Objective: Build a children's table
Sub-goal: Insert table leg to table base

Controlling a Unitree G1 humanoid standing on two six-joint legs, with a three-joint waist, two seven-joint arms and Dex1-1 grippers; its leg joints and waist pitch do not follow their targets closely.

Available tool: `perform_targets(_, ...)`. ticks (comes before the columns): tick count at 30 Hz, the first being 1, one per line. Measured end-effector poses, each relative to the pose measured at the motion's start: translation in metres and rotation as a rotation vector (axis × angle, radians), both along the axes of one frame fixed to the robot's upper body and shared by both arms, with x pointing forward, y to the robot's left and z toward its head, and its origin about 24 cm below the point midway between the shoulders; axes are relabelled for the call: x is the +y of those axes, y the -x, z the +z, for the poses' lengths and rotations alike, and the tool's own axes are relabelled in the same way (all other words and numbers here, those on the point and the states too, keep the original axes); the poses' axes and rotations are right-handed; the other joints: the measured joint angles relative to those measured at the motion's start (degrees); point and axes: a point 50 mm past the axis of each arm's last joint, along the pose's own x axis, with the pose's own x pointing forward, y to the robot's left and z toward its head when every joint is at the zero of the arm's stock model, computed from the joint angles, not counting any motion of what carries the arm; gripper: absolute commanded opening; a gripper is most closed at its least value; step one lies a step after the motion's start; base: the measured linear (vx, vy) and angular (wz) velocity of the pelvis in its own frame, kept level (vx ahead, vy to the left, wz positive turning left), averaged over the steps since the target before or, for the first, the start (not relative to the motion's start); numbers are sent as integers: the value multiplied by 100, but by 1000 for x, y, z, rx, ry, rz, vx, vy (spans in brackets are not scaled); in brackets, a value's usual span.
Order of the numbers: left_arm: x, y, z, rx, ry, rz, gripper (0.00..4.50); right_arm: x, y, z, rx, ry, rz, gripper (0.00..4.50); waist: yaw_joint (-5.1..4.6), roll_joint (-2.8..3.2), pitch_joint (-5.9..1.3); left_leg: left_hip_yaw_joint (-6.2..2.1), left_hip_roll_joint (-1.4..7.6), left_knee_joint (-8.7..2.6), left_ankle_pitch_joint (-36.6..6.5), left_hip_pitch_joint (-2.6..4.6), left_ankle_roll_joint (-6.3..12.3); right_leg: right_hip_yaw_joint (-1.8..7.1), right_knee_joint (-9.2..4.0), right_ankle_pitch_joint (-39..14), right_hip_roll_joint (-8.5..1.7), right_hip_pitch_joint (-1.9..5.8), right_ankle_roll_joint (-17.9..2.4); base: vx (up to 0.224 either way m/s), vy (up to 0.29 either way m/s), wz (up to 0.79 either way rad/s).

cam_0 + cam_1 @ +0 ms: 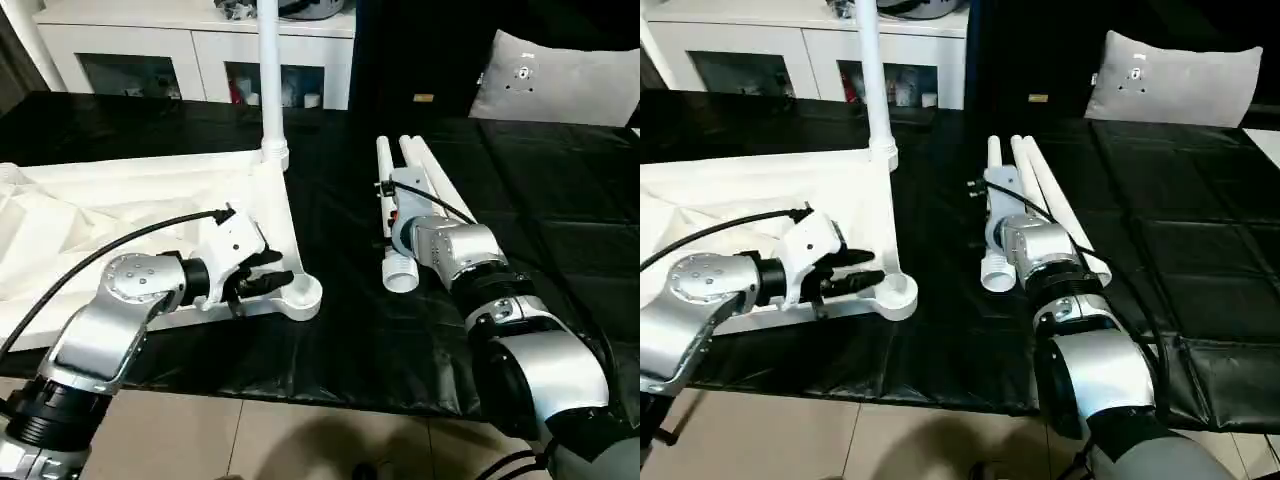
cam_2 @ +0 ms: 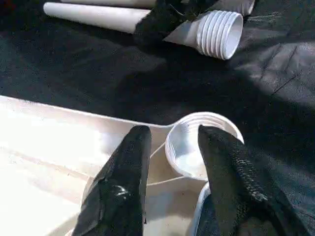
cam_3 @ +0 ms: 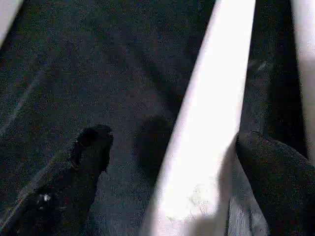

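Lying upside down on the black counter (image 1: 330, 360), the white table top (image 1: 120, 215) is being hovered over by the left hand (image 1: 262, 277), whose two black fingers (image 2: 125, 182) are being held partly apart, with nothing gripped, just behind the empty round corner socket (image 2: 197, 147). One leg (image 1: 268, 75) is standing upright in the far corner socket beyond that hand. Three loose legs (image 1: 405, 205) are lying side by side under the right hand (image 3: 172, 162), whose fingers are being held wide open on either side of one of them, not closed on it
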Motion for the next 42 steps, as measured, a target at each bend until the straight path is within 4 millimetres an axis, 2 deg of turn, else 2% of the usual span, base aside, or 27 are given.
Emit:
perform_targets(2,0,0,0,-2,-1,-1,226,0,1,-2,17,-2,1,450,1,-1,-1,2,0,0,0,0,0,1,0,0,0,-1,0,0,0,0)
perform_targets(3,0,0,1,-5,-1,-2,243,0,2,-2,25,-3,2,420,1,-8,-5,3,0,0,0,1,0,2,0,0,0,-1,0,0,0,0)
perform_targets(4,0,0,1,-7,-2,-3,256,0,2,-3,29,-3,3,413,1,-14,-8,3,0,0,0,2,0,1,0,0,0,-1,0,0,0,0)
perform_targets(7,-2,2,3,-8,-4,-8,263,-3,3,-4,50,-14,-5,409,1,-34,-17,5,0,1,0,3,0,4,2,0,0,-1,0,0,0,0)
perform_targets(8,-3,2,3,-9,-4,-11,269,-3,3,-4,56,-15,-7,394,2,-39,-20,5,0,1,0,3,0,4,2,0,0,-1,0,0,0,0)
perform_targets(9,-4,3,4,-8,-5,-17,298,-4,4,-5,71,-26,-9,369,6,-44,-24,5,0,1,0,3,0,5,2,0,0,0,0,0,0,0)
perform_targets(11,-5,4,3,-4,-6,-20,306,-5,5,-5,91,-45,-7,366,4,-50,-27,6,0,1,0,4,0,5,2,0,0,0,0,0,0,0)
perform_targets(12,-6,5,3,-1,-7,-22,305,-6,5,-6,103,-52,-8,349,5,-53,-29,6,0,1,0,4,0,4,2,0,0,0,0,0,0,0)
perform_targets(15,-6,5,2,3,-8,-23,347,-7,6,-6,121,-68,-3,321,3,-55,-31,6,0,1,0,4,0,4,3,0,0,0,0,0,0,0)
perform_targets(16,-6,5,2,5,-8,-22,347,-8,6,-6,124,-69,-4,321,4,-56,-31,6,0,2,0,5,0,4,3,0,0,0,0,0,0,0)
perform_targets(18,-7,5,2,11,-10,-22,353,-10,7,-6,128,-68,-7,290,8,-58,-32,6,0,2,0,4,0,4,3,0,0,0,0,0,0,0)
perform_targets(21,-8,6,0,21,-11,-26,391,-11,7,-6,140,-72,-4,269,4,-66,-37,6,0,1,0,4,0,4,3,0,0,0,0,0,0,0)
perform_targets(24,-9,6,0,29,-3,-25,400,-11,8,-6,146,-77,1,237,2,-67,-37,6,0,2,0,4,0,4,3,0,0,0,1,0,0,0)
perform_targets(28,-9,6,-1,33,-2,-25,444,-10,8,-6,154,-85,10,198,5,-69,-39,6,0,2,0,4,0,4,3,0,0,0,1,0,0,0)
perform_targets(37,-11,7,-1,30,1,-31,450,-11,9,-7,142,-104,10,186,9,-80,-46,6,1,3,0,4,0,3,2,0,0,2,1,0,0,0)
perform_targets(42,-15,2,2,-33,28,-4,450,-13,10,-11,101,-154,4,185,7,-136,-82,6,1,4,0,5,0,1,0,0,0,3,1,0,0,0)
